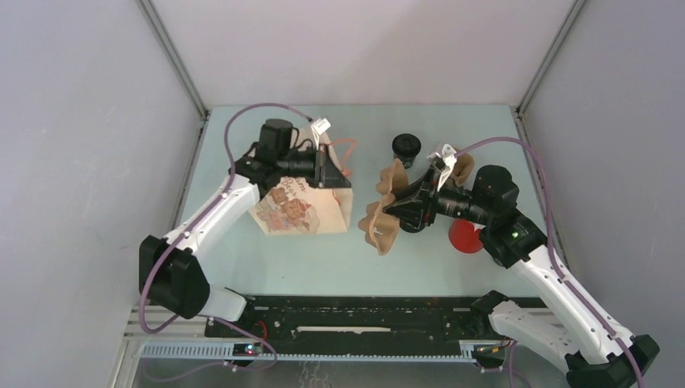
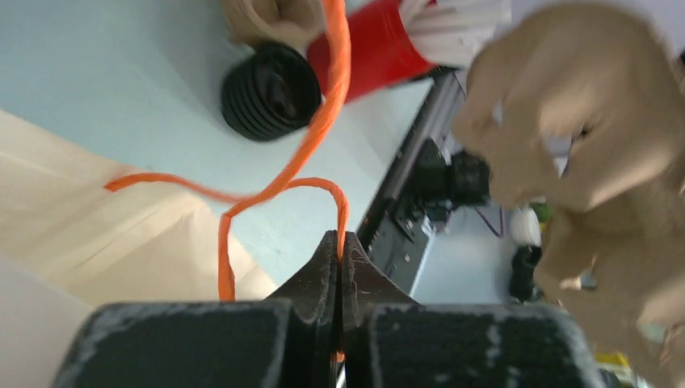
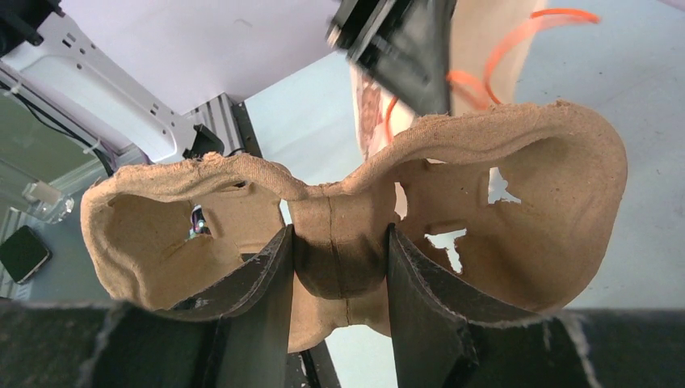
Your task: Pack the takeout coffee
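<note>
Left gripper has its jaws pressed together on the orange cord handle of the paper bag, and the cord loops away just past its tips. Right below and behind this gripper, the bag rests on the surface. Right gripper pinches the central rib of the brown pulp carrier, holding it on edge between the 2 arms. Under that gripper's wrist sits a red cup of white sticks. Farther out, beyond the carrier's far end, the black takeout coffee sits on the surface, apart from both grippers and outside the bag.
</note>
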Motion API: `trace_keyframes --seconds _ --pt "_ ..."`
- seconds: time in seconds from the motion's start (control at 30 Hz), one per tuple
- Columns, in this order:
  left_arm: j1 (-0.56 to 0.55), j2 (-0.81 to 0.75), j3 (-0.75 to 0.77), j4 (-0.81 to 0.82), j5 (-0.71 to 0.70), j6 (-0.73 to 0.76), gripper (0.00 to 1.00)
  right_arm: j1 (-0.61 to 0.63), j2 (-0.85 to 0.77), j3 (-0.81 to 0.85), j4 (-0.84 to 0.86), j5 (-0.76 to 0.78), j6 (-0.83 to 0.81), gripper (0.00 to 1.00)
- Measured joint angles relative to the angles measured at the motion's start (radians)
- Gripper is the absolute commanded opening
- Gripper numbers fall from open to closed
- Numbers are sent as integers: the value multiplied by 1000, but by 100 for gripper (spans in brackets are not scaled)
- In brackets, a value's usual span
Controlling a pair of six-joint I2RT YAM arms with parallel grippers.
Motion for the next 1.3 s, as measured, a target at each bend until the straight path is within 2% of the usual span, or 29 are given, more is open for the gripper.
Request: trace_keyframes --seconds 0.17,0.3,0.43,0.57,0.63,0.77,1.0,1.17,1.3 --pt "-27 -50 -109 10 68 48 0 -76 17 0 21 -73 14 38" --pt "-25 -92 -106 33 84 68 0 -138 22 0 24 -122 27 38" --pt "-26 -98 -38 -56 29 126 0 -173 18 0 41 -151 46 38" --pt "-55 -142 52 -162 -160 219 0 -177 12 0 43 -170 55 37" --pt "-66 -187 58 -182 -204 248 0 -177 14 0 43 -180 59 36" --pt "-82 -189 84 -215 -204 273 0 -183 29 -1 74 -224 92 37" --pt "-155 -119 56 -223 -194 291 0 -196 70 -3 257 -302 267 33" --pt "-156 -127 -12 -159 -169 271 0 -145 138 -18 332 -326 342 33" --pt "-156 -127 -23 -134 -151 262 0 -98 148 -93 396 -326 402 32"
